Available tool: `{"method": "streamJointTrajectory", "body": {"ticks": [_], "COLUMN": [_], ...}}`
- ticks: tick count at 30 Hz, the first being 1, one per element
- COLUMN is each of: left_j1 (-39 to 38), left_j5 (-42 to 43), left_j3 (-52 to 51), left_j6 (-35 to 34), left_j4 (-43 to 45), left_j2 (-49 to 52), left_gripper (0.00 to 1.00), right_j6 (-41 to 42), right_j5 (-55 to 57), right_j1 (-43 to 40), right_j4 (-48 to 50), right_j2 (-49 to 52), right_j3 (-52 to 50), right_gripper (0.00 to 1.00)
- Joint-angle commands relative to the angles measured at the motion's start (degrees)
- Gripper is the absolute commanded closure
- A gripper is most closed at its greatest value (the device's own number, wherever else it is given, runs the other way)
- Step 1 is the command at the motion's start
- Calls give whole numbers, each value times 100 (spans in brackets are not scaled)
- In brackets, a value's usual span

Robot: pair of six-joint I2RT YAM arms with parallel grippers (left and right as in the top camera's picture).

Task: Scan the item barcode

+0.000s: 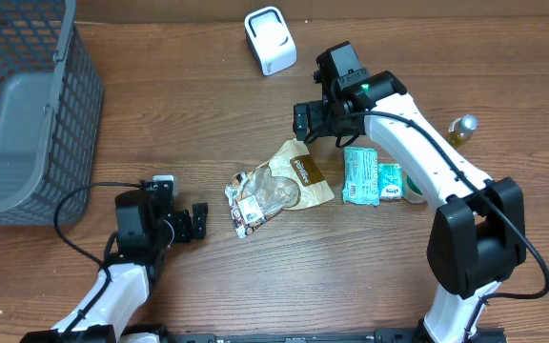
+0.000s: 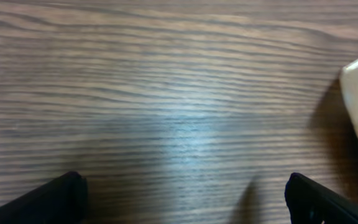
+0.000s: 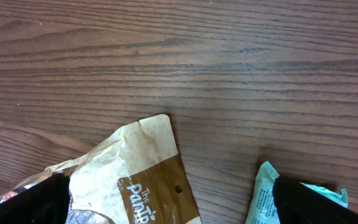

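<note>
The wooden surface (image 1: 160, 114) carries one grey mesh basket (image 1: 79, 114) at the far left, its grey floor in plain view. There is one white scanner (image 1: 270, 40) at the top centre, one brown bag (image 1: 294, 176) in the middle, two green packets (image 1: 359, 174) just right of the bag, and one bottle (image 1: 461, 128) further right. Two arms reach in. The left pincer (image 1: 198, 222) sits low over bare wood just left of the bag, its fingers wide apart and holding nothing. The right pincer (image 1: 311, 129) hangs above the bag's upper edge, between bag and scanner, fingers likewise spread and empty. The bag lies flat, well apart from the scanner.
</note>
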Motion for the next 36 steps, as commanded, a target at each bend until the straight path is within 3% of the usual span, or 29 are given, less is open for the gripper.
{"method": "streamJointTrajectory", "body": {"ticks": [1,9,17,30,36], "left_j1": [-50,-37,-37,-37,-39], "left_j5": [483,522,275,66,-151], "left_j3": [-398,-1259,-1517,-1517,-1517], "left_j6": [389,361,197,203,267], "left_j4": [387,1504,1390,-87,-1290], "left_j2": [-107,-494,-1067,-2603,-4140], "left_gripper": [0,0,0,0,0], "right_j6": [42,42,42,42,42], "right_j5": [55,55,55,55,55], "right_j1": [9,9,9,9,9], "right_j4": [22,22,22,22,22], "right_j2": [-24,-24,-24,-24,-24], "right_j3": [-17,-17,-17,-17,-17], "right_gripper": [0,0,0,0,0]}}
